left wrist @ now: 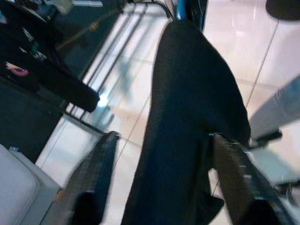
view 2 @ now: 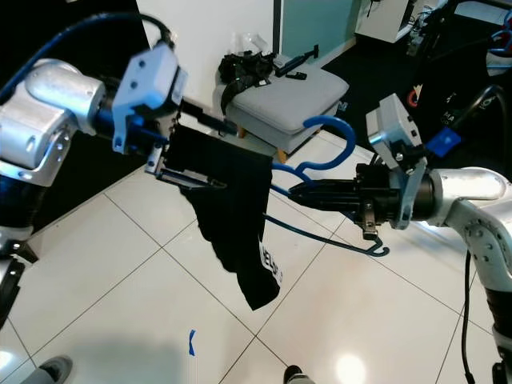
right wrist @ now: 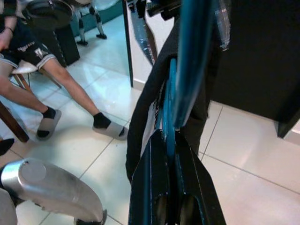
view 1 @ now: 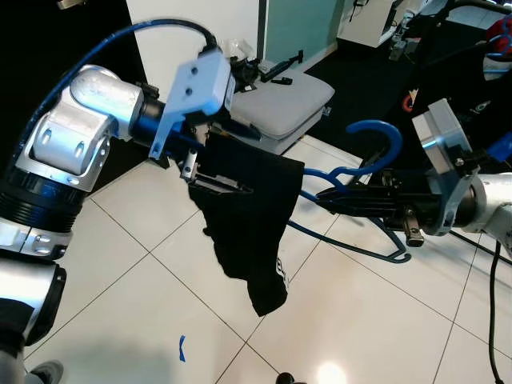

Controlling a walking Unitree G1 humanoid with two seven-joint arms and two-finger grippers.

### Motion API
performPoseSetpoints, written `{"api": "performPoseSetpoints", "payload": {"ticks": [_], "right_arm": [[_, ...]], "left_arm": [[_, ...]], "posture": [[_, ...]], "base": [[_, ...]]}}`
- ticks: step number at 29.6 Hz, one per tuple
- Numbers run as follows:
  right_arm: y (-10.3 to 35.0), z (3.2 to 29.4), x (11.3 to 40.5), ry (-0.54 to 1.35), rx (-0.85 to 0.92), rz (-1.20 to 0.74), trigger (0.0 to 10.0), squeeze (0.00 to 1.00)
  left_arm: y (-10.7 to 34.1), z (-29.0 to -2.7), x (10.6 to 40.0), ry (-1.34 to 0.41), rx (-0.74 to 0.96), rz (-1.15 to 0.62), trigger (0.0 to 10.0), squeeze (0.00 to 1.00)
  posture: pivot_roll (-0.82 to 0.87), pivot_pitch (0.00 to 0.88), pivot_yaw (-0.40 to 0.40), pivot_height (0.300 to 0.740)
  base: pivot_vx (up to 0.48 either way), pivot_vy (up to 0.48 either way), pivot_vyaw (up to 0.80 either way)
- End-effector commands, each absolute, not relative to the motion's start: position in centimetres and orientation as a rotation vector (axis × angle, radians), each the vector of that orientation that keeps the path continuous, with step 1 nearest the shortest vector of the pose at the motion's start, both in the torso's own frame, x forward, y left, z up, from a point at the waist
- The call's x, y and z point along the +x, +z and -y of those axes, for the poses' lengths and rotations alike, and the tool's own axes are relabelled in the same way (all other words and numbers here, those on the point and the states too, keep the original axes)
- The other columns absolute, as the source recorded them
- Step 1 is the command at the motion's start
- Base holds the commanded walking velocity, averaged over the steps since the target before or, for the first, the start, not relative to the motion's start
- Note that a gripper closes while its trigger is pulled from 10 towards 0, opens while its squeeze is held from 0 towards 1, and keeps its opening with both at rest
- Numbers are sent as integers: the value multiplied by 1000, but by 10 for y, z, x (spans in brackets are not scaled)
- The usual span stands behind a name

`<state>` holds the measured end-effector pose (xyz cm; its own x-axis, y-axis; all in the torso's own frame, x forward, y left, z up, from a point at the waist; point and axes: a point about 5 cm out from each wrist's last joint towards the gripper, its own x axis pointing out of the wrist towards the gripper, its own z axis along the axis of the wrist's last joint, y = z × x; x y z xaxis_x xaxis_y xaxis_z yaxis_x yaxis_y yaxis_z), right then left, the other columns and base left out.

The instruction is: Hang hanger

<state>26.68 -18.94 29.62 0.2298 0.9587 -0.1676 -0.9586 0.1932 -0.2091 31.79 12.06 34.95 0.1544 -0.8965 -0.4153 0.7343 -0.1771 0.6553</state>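
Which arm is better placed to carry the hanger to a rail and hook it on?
Right. The right gripper is clamped on the blue hanger just below its hook, so it steers the hook. The left gripper is only open around the black garment.

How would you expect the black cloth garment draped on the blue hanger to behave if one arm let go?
The black cloth garment looks floppy: it sags in folds below the blue plastic hanger. It is probably light, since the right tool holds it up on the hanger without strain. It might slide off the smooth hanger.
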Motion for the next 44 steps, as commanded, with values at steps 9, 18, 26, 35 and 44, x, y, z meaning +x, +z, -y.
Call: {"api": "performPoseSetpoints", "payload": {"ticks": [9, 18, 26, 35, 44], "right_arm": [[295, 182, 265, 1375, -342, 6, 10000, 0], [297, 180, 267, 1357, -347, 25, 10000, 0], [299, 178, 272, 1312, -358, 62, 10000, 0], [306, 192, 290, 1102, -271, 143, 10000, 1000], [312, 250, 260, 974, -110, 225, 10000, 1000]], "left_arm": [[342, -123, 320, -1461, 1042, 172, 0, 0], [339, -123, 323, -1441, 1063, 168, 0, 0], [336, -124, 325, -1423, 1042, 174, 0, 0], [341, -133, 344, -1266, 844, 238, 0, 0], [361, -158, 354, -1122, 865, 309, 0, 0]], "posture": [[7, 129, 25, 740], [9, 133, 25, 740], [9, 134, 26, 740], [0, 134, 18, 740], [-4, 136, 15, 740]], "base": [[0, 0, 0], [0, 0, 0], [0, 0, 0], [0, 0, 0], [0, 0, 0]]}}
